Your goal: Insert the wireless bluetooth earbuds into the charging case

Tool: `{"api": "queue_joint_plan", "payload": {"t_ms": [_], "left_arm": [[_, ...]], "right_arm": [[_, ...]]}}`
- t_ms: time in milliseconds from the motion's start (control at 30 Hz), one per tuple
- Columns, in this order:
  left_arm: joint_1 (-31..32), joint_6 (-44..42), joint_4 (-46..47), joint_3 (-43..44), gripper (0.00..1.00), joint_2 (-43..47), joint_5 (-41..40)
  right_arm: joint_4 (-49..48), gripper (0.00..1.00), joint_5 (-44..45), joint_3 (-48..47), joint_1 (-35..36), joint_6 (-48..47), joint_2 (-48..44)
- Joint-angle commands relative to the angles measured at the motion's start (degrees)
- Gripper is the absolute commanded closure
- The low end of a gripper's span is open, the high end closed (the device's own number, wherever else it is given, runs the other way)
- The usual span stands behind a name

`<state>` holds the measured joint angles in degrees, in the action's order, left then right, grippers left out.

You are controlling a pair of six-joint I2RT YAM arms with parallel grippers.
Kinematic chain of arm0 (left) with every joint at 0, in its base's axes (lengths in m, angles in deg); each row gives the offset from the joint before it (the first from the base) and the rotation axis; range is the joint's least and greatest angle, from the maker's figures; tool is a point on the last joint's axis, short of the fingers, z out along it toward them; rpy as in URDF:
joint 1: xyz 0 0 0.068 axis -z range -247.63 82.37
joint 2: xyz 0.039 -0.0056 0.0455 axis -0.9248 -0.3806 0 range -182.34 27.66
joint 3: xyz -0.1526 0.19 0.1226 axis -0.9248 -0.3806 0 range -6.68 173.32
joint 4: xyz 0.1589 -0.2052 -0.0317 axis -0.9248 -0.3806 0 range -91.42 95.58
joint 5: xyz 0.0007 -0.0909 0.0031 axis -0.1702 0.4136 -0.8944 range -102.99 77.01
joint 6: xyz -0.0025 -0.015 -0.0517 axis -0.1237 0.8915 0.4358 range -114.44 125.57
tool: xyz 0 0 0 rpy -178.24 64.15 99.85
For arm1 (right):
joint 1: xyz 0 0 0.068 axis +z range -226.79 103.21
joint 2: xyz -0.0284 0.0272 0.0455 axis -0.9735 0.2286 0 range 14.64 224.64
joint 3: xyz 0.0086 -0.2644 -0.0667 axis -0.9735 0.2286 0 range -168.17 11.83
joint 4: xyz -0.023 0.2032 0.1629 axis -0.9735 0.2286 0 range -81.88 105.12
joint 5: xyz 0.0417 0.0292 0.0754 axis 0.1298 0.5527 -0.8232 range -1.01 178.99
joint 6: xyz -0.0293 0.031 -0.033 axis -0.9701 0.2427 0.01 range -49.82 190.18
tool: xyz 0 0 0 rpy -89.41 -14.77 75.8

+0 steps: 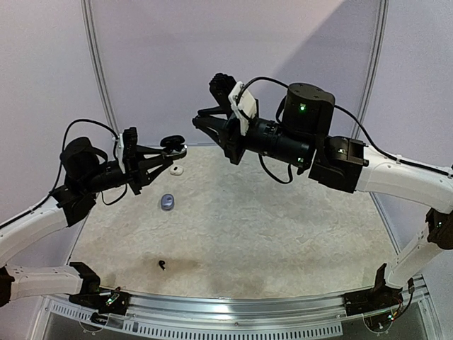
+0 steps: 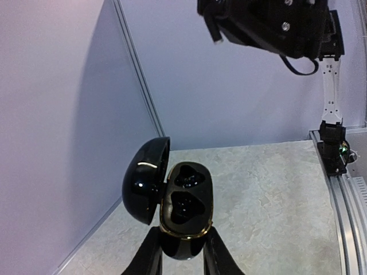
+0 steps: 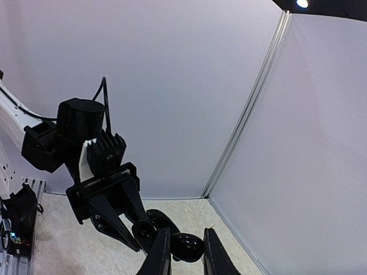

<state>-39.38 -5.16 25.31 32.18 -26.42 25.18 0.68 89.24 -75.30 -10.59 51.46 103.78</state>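
Because the left gripper [image 2: 182, 240] clenches the open charging case [image 2: 184, 200] aloft, it appears presented for loading by the right gripper [image 3: 184, 238], fingers closed on a small black object.

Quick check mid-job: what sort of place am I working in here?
Probably a lab robot test cell: plain pale panel walls joined by aluminium corner posts, a speckled beige tabletop, and a slotted metal mounting rail.

This is a robot lab test cell. A speckled table [image 1: 283, 241] is boxed in by plain pale wall panels [image 1: 156, 64] joined with aluminium posts [image 1: 98, 71] at 11 and 1 o'clock. A slotted metal rail [image 1: 233, 312] at 6 o'clock carries cabled robot arm bases [image 1: 106, 301].
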Motion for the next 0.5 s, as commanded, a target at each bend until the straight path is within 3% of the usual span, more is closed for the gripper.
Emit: {"api": "queue_joint_plan", "payload": {"t_ms": [0, 233, 467], "left_arm": [[0.54, 2.49, 7.52, -1.81, 1.0, -2.11, -1.55], [5.12, -4.93, 12.98, -6.93, 1.0, -1.11, -7.6], [9.06, -3.8, 16.11, -9.29, 1.0, 0.09, -11.35]], "right_arm": [[-5.45, 1.0, -2.67, 0.5, 1.33, -3.11, -0.71], [-2.62, 1.0, -3.44, -0.71, 1.31, -7.09, 0.76], [2.78, 1.0, -5.68, -1.49, 1.35, -8.18, -0.88]]}}
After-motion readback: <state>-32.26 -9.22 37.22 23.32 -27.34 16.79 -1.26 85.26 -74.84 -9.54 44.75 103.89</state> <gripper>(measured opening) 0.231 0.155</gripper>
